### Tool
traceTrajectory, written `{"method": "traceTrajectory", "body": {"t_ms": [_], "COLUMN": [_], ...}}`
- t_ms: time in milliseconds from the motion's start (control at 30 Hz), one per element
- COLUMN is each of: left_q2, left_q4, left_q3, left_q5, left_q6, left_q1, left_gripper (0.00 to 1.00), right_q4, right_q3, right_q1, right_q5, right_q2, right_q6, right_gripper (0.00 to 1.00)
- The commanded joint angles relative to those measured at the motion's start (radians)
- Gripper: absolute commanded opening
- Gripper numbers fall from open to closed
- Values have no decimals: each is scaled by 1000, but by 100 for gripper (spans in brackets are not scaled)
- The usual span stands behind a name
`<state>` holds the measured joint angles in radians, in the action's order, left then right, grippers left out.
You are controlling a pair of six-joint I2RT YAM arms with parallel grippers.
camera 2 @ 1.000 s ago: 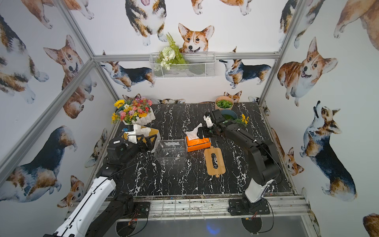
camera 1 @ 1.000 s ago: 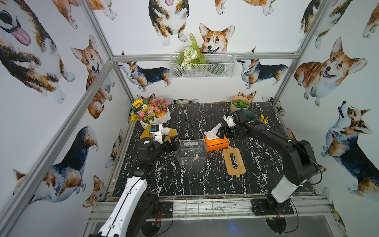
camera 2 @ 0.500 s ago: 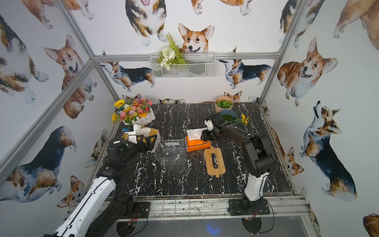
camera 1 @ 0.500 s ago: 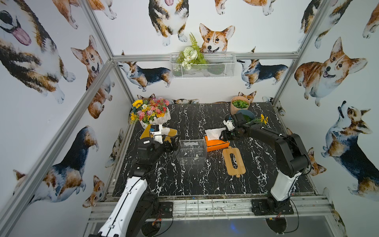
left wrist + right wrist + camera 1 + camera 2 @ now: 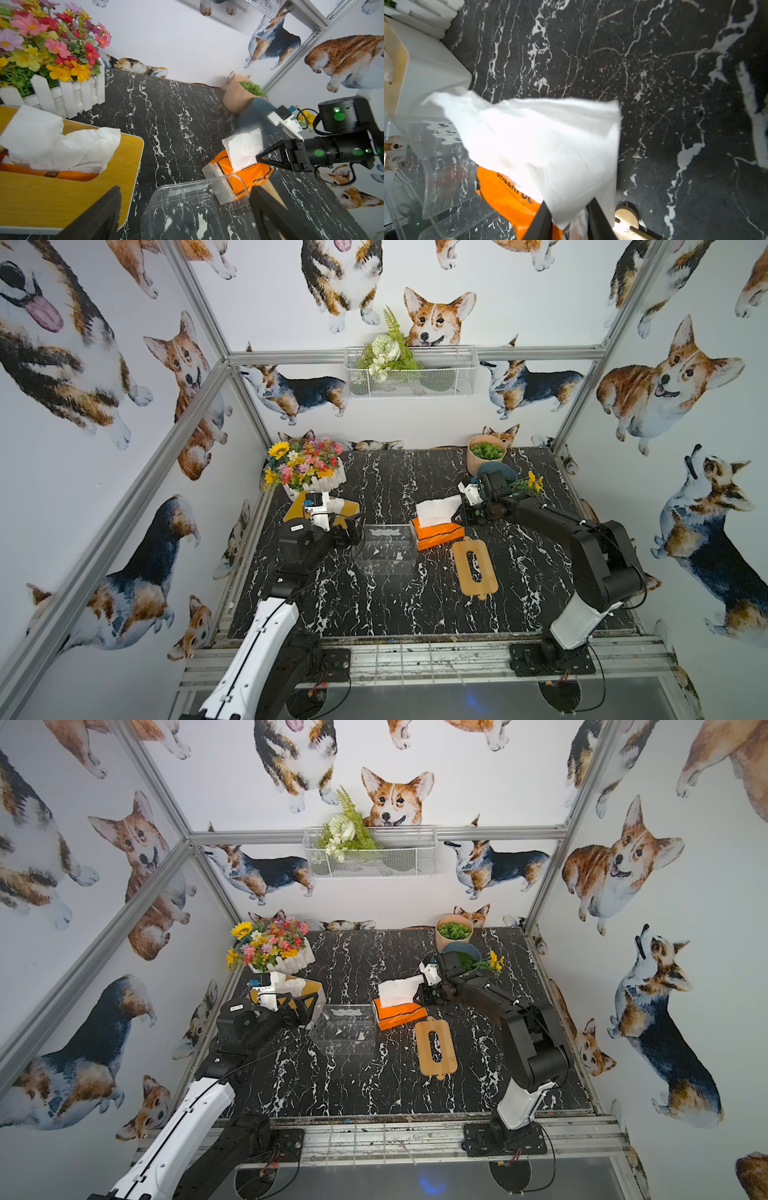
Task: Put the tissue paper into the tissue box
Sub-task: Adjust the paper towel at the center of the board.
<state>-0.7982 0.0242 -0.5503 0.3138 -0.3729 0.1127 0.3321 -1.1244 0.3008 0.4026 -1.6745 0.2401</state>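
Two arms are sharing this step, operator. Your right pincer (image 5: 569, 216) is reaching in low from the side and holding its jaws drawn close on the clear end flap of the orange tissue pack (image 5: 440, 533). I am reading this as a pinch on the pack, taken at the seam because the wrapper is offering a thin edge there. The pack is lying on the tabletop (image 5: 374, 605) just beside the clear tissue box (image 5: 386, 551), perhaps touching it, and not inside it. One white sheet (image 5: 436, 510) is standing up out of the pack's slot. Your left pincer (image 5: 185, 190) is hanging spread wide at the end of the box away from the pack, gripping nothing. It is probably posing to steady the box for the insertion. The bamboo lid (image 5: 486, 572) is lying flat and apart, leaving the box open on top.

Hard to read:
- In the right wrist view the fingertips are running off the frame edge. The sheet is glaring white and covering one finger, so you are getting no proof whether its corner is caught in the pinch too.
- The pack's printed word is showing only in part.
- The box's clear walls are fading into the marble.
- A second lidded box (image 5: 62, 193) is being cropped in the left wrist view.
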Motion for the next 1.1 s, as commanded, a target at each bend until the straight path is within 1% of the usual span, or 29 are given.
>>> {"method": "traceTrajectory", "body": {"t_ms": [0, 233, 433, 500, 600, 733, 800, 833, 867, 967, 1067], "left_q2": [3, 8, 7, 8, 10, 8, 8, 9, 10, 9, 9], "left_q4": [14, 16, 17, 18, 18, 18, 17, 18, 18, 18, 18], "left_q3": [2, 4, 4, 4, 5, 5, 6, 5, 5, 4, 4], "left_q5": [0, -1, 2, 2, 2, 2, 3, 1, 1, 2, 1], "left_q6": [5, 3, 3, 2, 2, 2, 2, 2, 2, 2, 2], "left_q1": [-1, -1, -1, -1, -1, -1, -1, -1, -1, -1, -1], "left_gripper": [100, 100, 100, 100, 100, 100, 100, 100, 100, 100, 100], "right_q4": [-38, -44, -44, -52, -47, -17, -4, 2, 9, 14, -14], "right_q3": [1, 21, 50, 68, 88, 106, 113, 113, 111, 104, 114], "right_q1": [0, 0, 0, 1, 0, 0, 0, 0, -2, -7, -20], "right_q5": [30, 22, 3, -9, -14, 10, 3, -9, -22, -63, -70], "right_q2": [41, 115, 153, 163, 153, 129, 130, 134, 141, 174, 194], "right_q6": [27, 48, 48, 51, 42, 30, 16, 8, -4, -25, -43], "right_gripper": [24, 16, 13, 14, 26, 48, 66, 91, 100, 100, 100]}}
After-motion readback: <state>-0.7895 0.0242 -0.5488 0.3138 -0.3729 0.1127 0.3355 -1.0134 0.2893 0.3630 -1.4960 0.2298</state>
